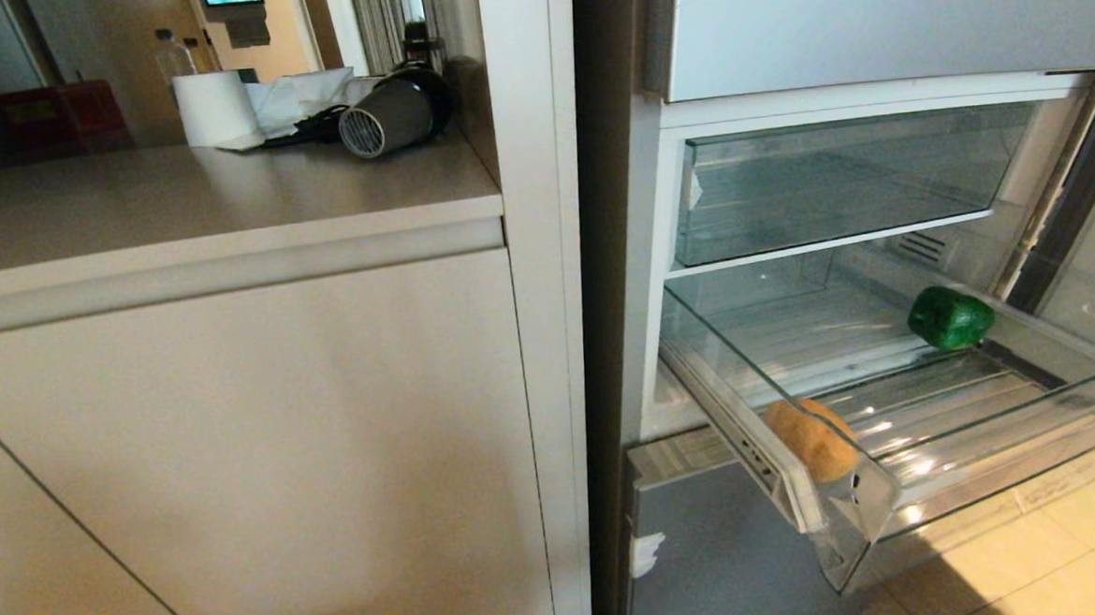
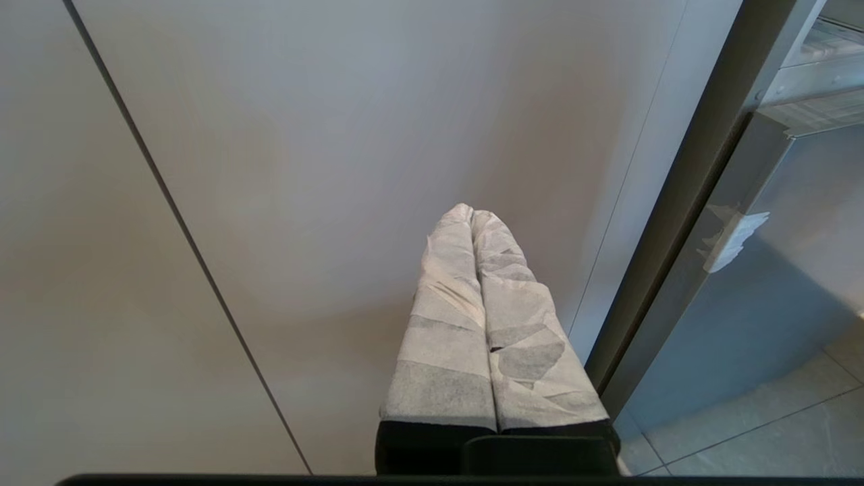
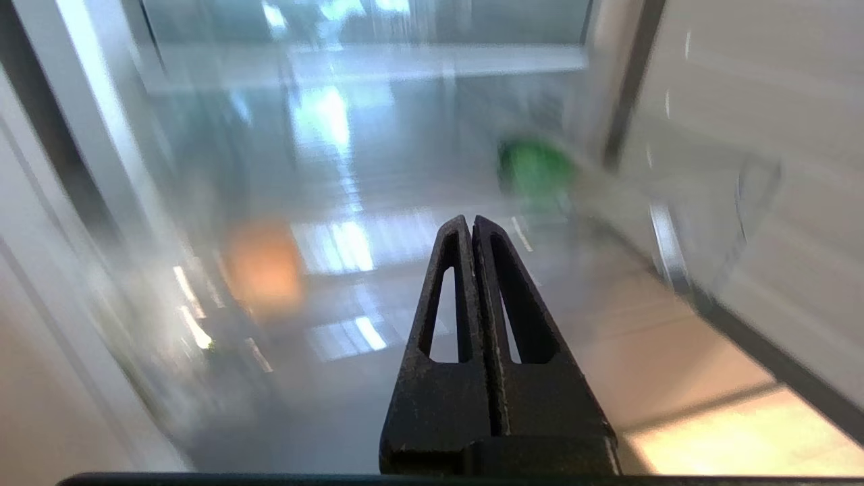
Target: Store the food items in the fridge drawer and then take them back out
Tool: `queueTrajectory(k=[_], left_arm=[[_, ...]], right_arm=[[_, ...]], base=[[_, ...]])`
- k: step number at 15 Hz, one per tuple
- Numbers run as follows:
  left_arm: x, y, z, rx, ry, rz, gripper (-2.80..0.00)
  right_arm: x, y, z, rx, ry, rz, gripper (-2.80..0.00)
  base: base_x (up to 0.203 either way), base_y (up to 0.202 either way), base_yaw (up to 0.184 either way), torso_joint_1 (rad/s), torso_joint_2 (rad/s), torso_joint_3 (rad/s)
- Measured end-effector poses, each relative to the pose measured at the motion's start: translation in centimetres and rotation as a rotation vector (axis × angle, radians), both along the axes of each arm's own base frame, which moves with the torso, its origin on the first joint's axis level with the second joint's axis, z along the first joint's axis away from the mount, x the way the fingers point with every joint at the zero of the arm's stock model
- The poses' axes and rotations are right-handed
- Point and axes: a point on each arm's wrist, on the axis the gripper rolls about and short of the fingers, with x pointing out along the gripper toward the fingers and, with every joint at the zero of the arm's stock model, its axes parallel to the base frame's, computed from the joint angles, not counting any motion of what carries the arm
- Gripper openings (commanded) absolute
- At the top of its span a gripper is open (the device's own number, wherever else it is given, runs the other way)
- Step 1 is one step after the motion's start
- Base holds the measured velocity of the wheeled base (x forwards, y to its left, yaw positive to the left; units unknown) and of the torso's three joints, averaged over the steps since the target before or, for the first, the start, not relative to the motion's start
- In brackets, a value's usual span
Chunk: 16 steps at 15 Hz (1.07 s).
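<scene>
The see-through fridge drawer (image 1: 1013, 433) stands pulled out of the silver-blue fridge. Inside it lie both food items: a glossy green bell pepper (image 1: 949, 317) at the back right and a tan-brown potato-like lump (image 1: 812, 439) at the front left corner. Neither arm shows in the head view. My right gripper (image 3: 470, 221) is shut and empty, hanging in front of the drawer, with the pepper (image 3: 536, 165) and the lump (image 3: 263, 266) blurred beyond it. My left gripper (image 2: 470, 210), its fingers wrapped in white tape, is shut and empty, pointing at the beige cabinet door.
A beige counter (image 1: 205, 208) on the left carries a white paper roll (image 1: 215, 109) and a hair dryer (image 1: 397, 114). The beige cabinet door (image 1: 255, 454) fills the lower left. An upper see-through fridge bin (image 1: 841, 180) sits closed above the drawer. Tiled floor (image 1: 1066, 552) lies below.
</scene>
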Motion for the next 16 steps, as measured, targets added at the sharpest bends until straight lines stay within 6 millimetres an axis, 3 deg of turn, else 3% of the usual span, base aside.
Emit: queueTrajectory(k=[2,5,9,16], left_arm=[[0.0,0.0,0.0,0.000,0.000,0.000,-2.80],[0.0,0.0,0.0,0.000,0.000,0.000,-2.80],[0.0,0.0,0.0,0.000,0.000,0.000,-2.80],[0.0,0.0,0.0,0.000,0.000,0.000,-2.80]], right_arm=[[0.0,0.1,-4.1,-0.102,0.086,-0.003,-2.80],[-0.3,0.1,-7.8,-0.139,0.335,0.036,-2.80],[-1.5,0.2,-8.6,-0.114,0.269,0.117,-2.80],[-2.8,0.1,-8.8,-0.041,0.108,0.083,-2.80]], base=[[0.000,0.000,0.000,0.000,0.00,0.000],[0.000,0.000,0.000,0.000,0.00,0.000],[0.000,0.000,0.000,0.000,0.00,0.000],[0.000,0.000,0.000,0.000,0.00,0.000]])
